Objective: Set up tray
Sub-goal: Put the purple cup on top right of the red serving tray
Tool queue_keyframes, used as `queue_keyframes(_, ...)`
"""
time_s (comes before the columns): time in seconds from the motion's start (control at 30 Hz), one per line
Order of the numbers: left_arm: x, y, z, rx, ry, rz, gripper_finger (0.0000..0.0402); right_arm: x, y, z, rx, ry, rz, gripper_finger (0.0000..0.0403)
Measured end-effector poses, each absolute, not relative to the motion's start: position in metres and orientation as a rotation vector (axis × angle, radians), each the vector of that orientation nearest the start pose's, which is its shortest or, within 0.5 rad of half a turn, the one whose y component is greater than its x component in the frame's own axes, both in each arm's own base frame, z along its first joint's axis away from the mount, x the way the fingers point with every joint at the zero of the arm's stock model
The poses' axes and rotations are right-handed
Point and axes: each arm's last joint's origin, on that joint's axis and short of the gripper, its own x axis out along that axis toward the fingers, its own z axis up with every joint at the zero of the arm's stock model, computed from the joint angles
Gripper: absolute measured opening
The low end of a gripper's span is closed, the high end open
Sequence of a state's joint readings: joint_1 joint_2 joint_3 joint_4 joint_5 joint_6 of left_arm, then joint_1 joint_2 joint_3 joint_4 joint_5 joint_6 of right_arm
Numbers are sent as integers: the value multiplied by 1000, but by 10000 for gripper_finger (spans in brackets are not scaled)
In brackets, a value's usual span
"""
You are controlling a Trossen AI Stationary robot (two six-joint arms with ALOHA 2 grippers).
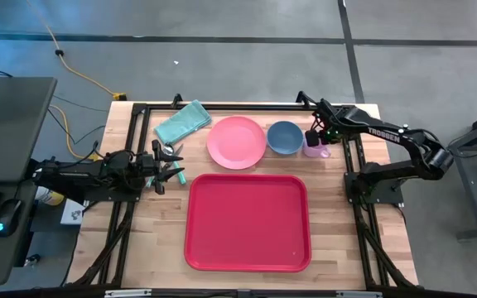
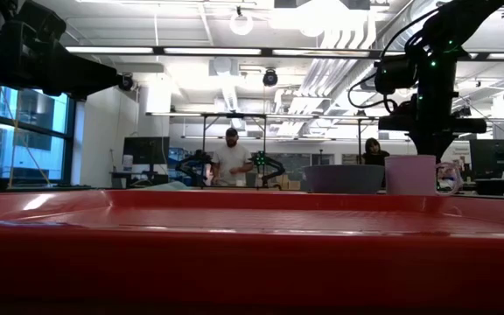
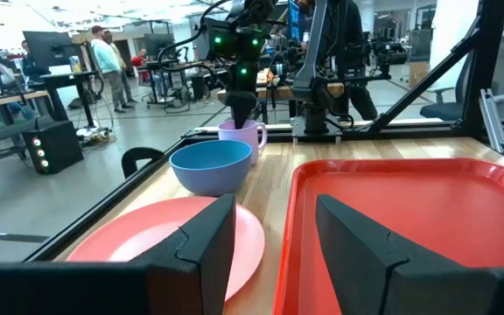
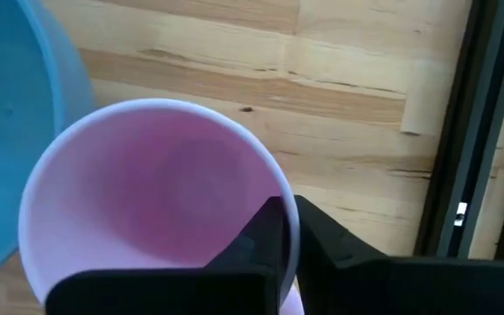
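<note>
**Nothing yet loaded as a mug is gripped at the table's far edge**

Nothing has been placed on the large red rectangular plastic tray, which lies flat at the near middle of the wooden table, its low raised rim and rounded corners enclosing a bare red floor. By that measure the setting-up is judged to be at its very start, with every item left to be moved across.

Three pieces of tableware are lined up just beyond the tray's far rim. A round pink plastic plate is seen on the left of the row, a blue round bowl just beside it, and a pale pink-lilac mug with a handle close to the bowl on the right. The mug is shown from above in the right wrist view and nothing is seen inside it; the bowl's inside looks plain blue in the high view, and the plate carries nothing. A folded teal cloth lies apart, near the table's far left.

The right gripper is held over the mug, its fingers pinched together on the mug's wall, one inside the rim and one outside. The mug stands upright on the table in the low view; no lift can be made out.

The left gripper waits raised at the table's left side, facing the plate and tray, its fingers apart and nothing between them.
</note>
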State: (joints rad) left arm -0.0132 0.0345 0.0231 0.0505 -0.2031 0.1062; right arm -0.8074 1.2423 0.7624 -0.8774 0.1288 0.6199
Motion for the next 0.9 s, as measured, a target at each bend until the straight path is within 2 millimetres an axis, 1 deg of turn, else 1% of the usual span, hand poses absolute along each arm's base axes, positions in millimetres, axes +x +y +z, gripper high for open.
queue_keyframes(0.27, 98, 5, 174, 102, -29, 192, 193, 136, -147, 199, 957, 1068, -1159, 1)
queue_keyframes(0.37, 98, 5, 174, 102, -29, 192, 193, 137, -147, 203, 958, 1081, -1150, 1)
queue_keyframes(0.43, 98, 5, 174, 102, -29, 192, 193, 137, -147, 209, 945, 1085, -1143, 1)
queue_keyframes(0.53, 98, 5, 173, 102, -28, 192, 193, 136, -147, 223, 923, 1093, -1161, 1)
queue_keyframes(0.67, 98, 5, 173, 102, -28, 192, 193, 135, -146, 248, 898, 1072, -1155, 0)
queue_keyframes(0.9, 98, 5, 173, 102, -28, 192, 193, 139, -130, 292, 876, 1027, -1093, 0)
